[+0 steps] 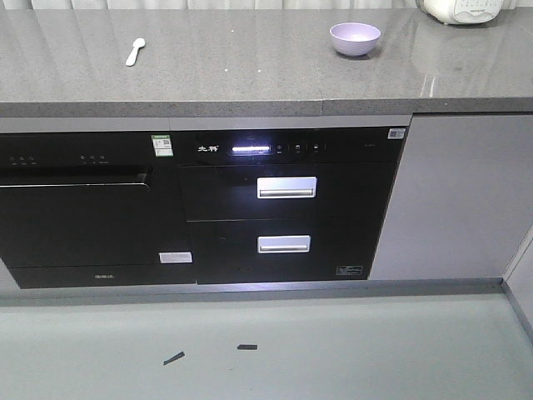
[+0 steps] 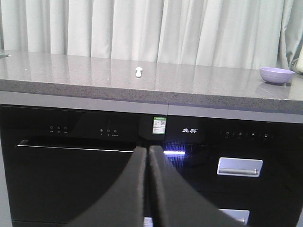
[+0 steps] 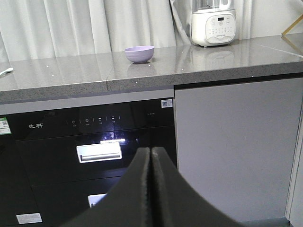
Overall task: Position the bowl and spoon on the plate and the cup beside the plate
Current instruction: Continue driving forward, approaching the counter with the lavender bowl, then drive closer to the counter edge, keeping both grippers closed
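Exterior front-facing: spoon point(image 1: 135, 52) lies diagonally (scoop far-right, handle near-left).

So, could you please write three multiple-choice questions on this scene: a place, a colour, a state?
1. Where is the spoon? A. on the counter, left of the bowl B. in the bowl C. on a shelf
2. The bowl's colour? A. green B. lavender-purple C. red
3. The left gripper's fingers? A. wide open B. shut on the spoon C. shut, empty

1 A: bare counter shows between them. 2 B: every view shows it. 3 C: they touch, holding nothing.
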You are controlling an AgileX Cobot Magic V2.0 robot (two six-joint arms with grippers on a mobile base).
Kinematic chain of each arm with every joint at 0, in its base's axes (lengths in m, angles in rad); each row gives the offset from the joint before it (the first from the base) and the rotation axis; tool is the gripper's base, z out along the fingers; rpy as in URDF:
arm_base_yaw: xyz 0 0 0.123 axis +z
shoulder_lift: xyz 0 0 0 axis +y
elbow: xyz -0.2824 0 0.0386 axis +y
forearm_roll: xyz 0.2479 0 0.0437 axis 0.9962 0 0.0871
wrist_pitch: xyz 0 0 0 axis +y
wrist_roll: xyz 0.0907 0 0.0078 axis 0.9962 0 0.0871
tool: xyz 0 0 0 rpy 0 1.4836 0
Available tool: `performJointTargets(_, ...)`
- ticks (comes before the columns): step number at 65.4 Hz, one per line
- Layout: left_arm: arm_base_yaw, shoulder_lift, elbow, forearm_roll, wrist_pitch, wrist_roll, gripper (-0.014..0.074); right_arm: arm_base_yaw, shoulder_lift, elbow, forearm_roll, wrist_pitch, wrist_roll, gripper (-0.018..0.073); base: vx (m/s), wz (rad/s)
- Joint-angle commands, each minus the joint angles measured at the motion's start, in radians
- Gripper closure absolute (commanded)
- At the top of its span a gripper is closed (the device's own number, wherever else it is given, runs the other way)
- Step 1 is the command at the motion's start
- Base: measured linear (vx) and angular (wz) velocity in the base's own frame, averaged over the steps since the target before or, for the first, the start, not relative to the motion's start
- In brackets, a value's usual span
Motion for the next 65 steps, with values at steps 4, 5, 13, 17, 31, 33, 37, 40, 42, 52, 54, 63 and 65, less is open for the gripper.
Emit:
performJointTargets(4,-0.001,0.005,0.028,0.0,-0.071,-0.008,0.0602,-0.001,-0.011,0.016,-0.006,-0.077,-0.009,0.0565,0.07,-0.03)
performJointTargets(5,-0.001,0.005,0.028,0.0,-0.071,-0.008,0.0602,-0.001,-0.011,0.016,-0.006,-0.077,-0.009,0.0565,0.07,-0.03)
performJointTargets(13,-0.001,0.005,0.028,0.0,-0.071,-0.008,0.0602,-0.001,-0.011,0.016,-0.006,-0.077,-0.009,0.0565,0.07,-0.03)
performJointTargets(17,-0.001,0.005,0.028,0.0,-0.071,-0.008,0.0602,-0.001,-0.011,0.016,-0.006,-0.077,-0.009,0.0565,0.07,-0.03)
performJointTargets(31,-0.001,0.005,0.028,0.0,-0.071,-0.008,0.0602,-0.001,-0.011,0.016,-0.006,-0.077,-0.009,0.0565,0.06,-0.01)
performJointTargets(33,-0.001,0.005,0.028,0.0,-0.071,-0.008,0.0602,-0.001,-0.011,0.016,-0.006,-0.077,-0.009,0.0565,0.06,0.0)
performJointTargets(37,-0.001,0.005,0.028,0.0,-0.071,-0.008,0.0602,-0.001,-0.011,0.016,-0.006,-0.077,-0.009,0.0565,0.06,0.01)
performJointTargets(40,-0.001,0.005,0.028,0.0,-0.071,-0.008,0.0602,-0.001,-0.011,0.016,-0.006,-0.077,-0.009,0.0565,0.05,0.02)
performJointTargets(42,-0.001,0.005,0.028,0.0,-0.071,-0.008,0.0602,-0.001,-0.011,0.016,-0.006,-0.077,-0.009,0.0565,0.05,0.02)
performJointTargets(52,-0.001,0.005,0.028,0.0,-0.071,-0.008,0.0602,-0.001,-0.011,0.016,-0.006,-0.077,-0.009,0.0565,0.05,0.02)
performJointTargets(54,-0.001,0.005,0.028,0.0,-0.071,-0.008,0.0602,-0.001,-0.011,0.016,-0.006,-0.077,-0.009,0.0565,0.05,0.01)
performJointTargets(63,-0.001,0.005,0.028,0.0,-0.071,-0.008,0.0602,-0.001,-0.011,0.016,-0.006,-0.077,-0.009,0.0565,0.05,0.01)
performJointTargets(65,-0.001,0.005,0.028,0.0,-0.071,-0.008,0.0602,-0.001,-0.011,0.016,-0.006,-0.077,-0.009,0.0565,0.05,0.01)
